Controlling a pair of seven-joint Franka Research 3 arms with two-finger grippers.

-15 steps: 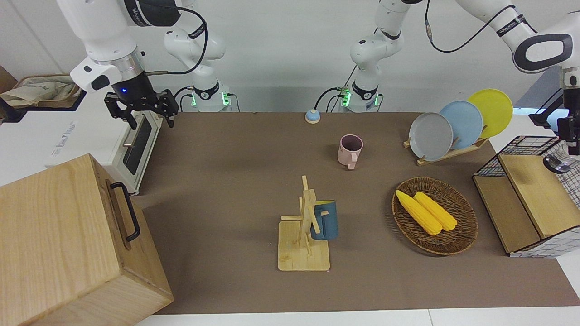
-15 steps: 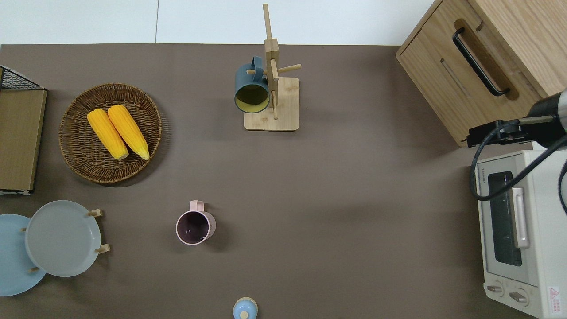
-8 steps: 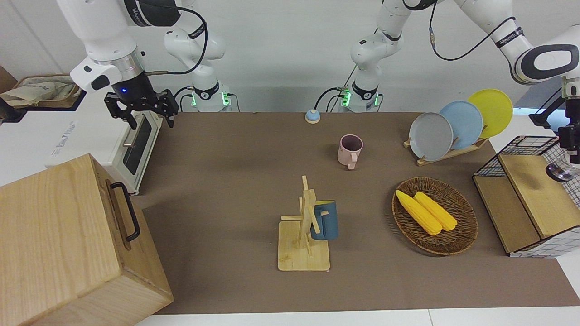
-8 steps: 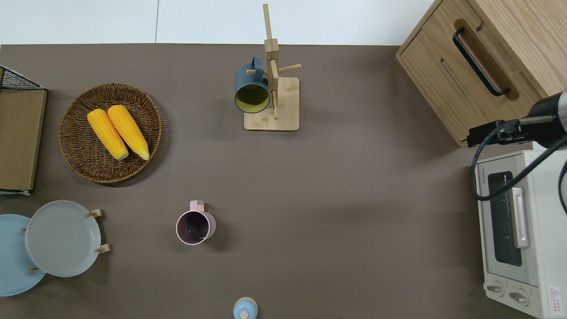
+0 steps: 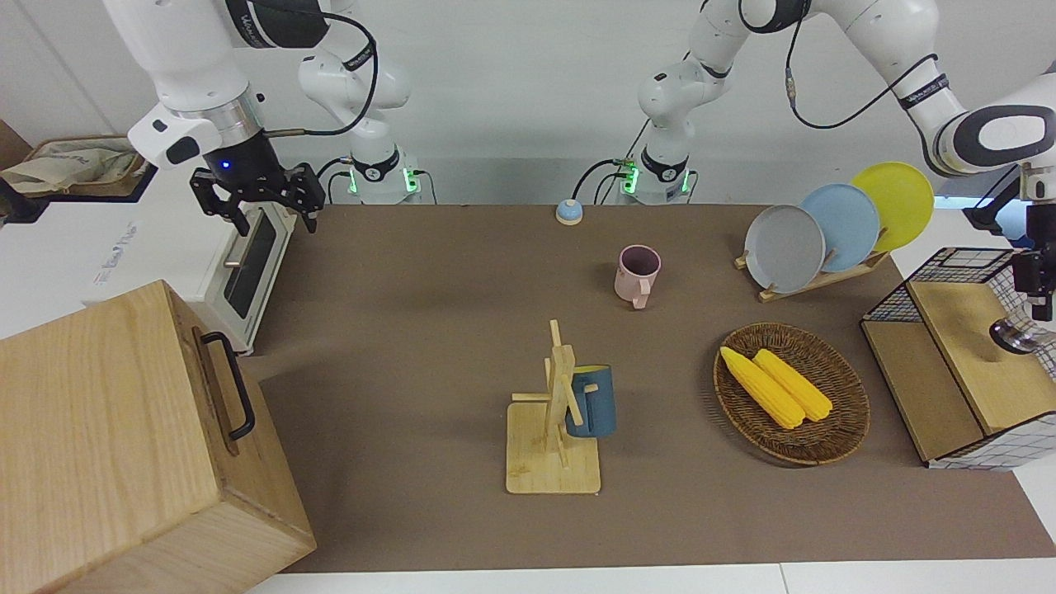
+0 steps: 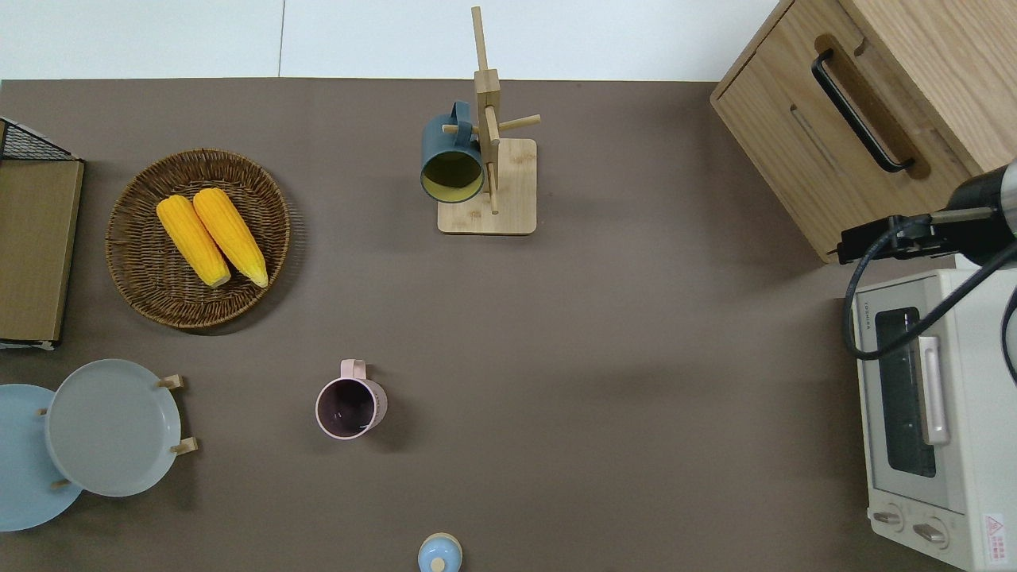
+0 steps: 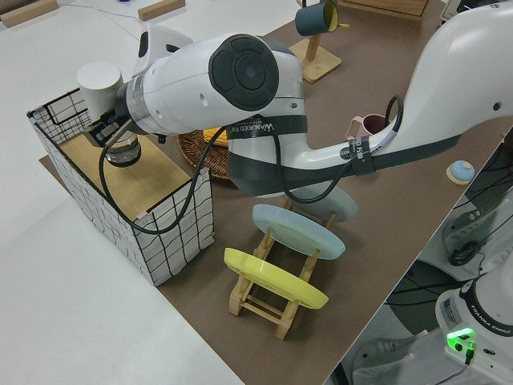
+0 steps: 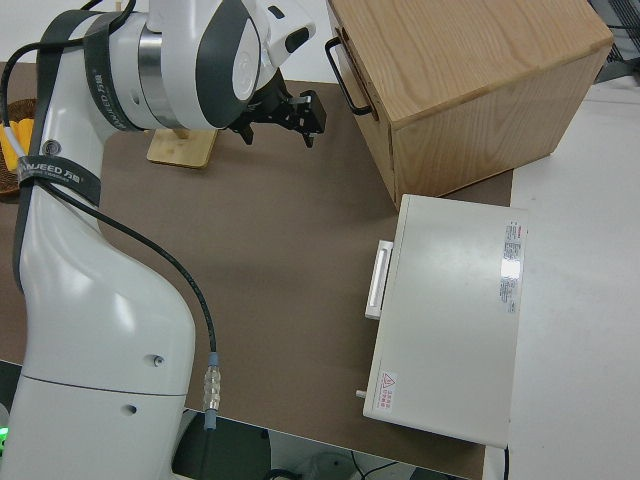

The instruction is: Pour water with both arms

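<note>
On table: 2 mugs (image 5: 638, 275), 3 plates (image 5: 840, 225), 2 corn cobs (image 5: 775, 386)

Right end effector (image 5: 257, 202) parked, fingers spread. Left end effector (image 5: 1036, 285) extended at table's end, tilted halfway between down and level.

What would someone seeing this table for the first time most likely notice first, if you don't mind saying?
Probably the two yellow corn cobs lying in a round wicker basket toward the left arm's end of the table, with three coloured plates standing in a wooden rack nearer to the robots. Mid-table, a dark blue mug hangs on a wooden mug stand, and a pink mug stands upright nearer to the robots.
</note>
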